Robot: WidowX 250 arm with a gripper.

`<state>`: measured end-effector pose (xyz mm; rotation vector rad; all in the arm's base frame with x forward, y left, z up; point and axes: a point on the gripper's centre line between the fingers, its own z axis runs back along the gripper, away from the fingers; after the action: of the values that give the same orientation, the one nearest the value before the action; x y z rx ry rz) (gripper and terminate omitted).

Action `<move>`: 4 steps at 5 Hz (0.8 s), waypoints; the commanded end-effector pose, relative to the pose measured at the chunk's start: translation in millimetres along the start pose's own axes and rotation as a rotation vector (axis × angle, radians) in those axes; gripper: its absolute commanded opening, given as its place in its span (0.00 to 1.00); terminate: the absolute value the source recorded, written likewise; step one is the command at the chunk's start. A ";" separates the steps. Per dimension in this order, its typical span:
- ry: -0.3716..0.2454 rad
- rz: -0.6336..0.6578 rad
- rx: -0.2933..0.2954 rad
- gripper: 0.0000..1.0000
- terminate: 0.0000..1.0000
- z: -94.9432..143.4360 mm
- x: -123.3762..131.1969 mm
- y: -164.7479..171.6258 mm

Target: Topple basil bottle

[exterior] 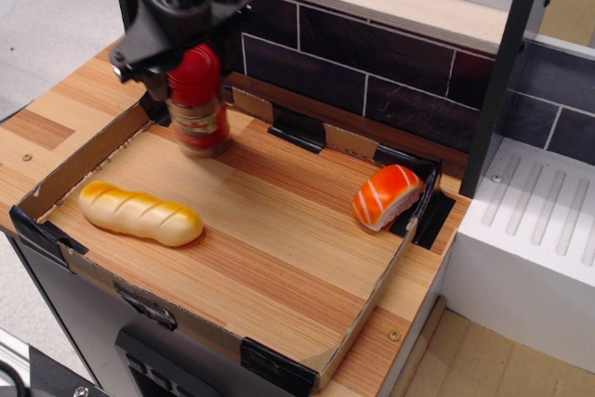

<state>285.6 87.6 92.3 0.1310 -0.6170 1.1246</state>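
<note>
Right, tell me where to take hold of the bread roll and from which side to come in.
Grip the bread roll across its narrow middle, coming straight down from above. It lies flat on the tray floor with its long axis running left-right in the picture, so the end effector fingers should close across its short width. The cardboard wall close behind its left end makes a side approach awkward there.

A yellow bread roll point(140, 213) lies at 9 o'clock in the cardboard-edged wooden tray point(279, 248). A salmon sushi piece point(387, 196) rests at 3 o'clock against the rim.
</note>
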 end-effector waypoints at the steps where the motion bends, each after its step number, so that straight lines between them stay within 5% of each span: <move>1: -0.104 -0.023 -0.065 0.00 0.00 0.6 -28.9 -19.3; 3: 0.128 0.063 -0.053 0.00 0.00 -1.5 -53.9 -7.5; 4: 0.304 0.092 -0.017 0.00 0.00 4.5 -56.2 -3.6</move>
<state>263.9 38.0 50.7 -0.0547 -0.2985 1.1871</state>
